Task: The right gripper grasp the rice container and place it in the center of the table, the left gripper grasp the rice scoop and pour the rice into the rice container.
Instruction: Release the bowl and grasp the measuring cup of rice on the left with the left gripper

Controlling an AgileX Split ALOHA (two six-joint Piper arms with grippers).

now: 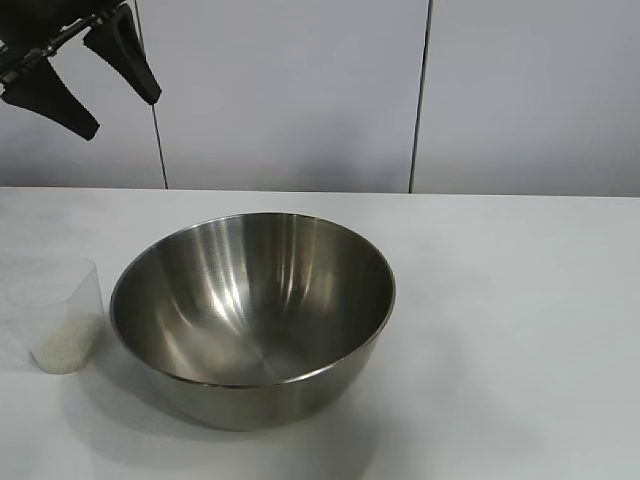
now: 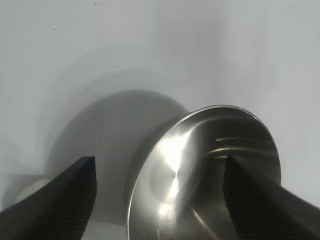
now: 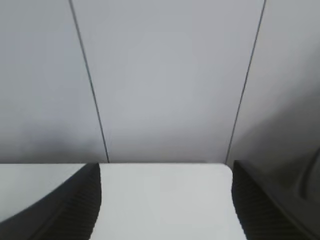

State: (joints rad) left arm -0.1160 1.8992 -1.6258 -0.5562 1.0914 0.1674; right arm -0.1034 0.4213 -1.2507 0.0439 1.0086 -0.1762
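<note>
The table (image 1: 520, 300), a broad white matte surface, spans the exterior view before a wall of pale panels (image 1: 290, 90) divided by dark vertical seams. The rice container (image 1: 252, 318), a large polished steel bowl, stands upright near the table's centre, its interior bare of grains; in the left wrist view the same bowl (image 2: 200, 175) appears between that arm's fingers, farther off and untouched. The left gripper (image 1: 90, 75) hangs in the air at the upper left of the exterior view, jaws spread apart and holding nothing. The right gripper (image 3: 165, 200) shows only in its own wrist view, jaws likewise parted and empty, facing the panelled wall across the table's far edge. The rice scoop (image 1: 62, 315), a cloudy plastic cup, stands upright just left of the bowl, apart from it. The rice (image 1: 64, 348) lies in the cup's bottom.
</note>
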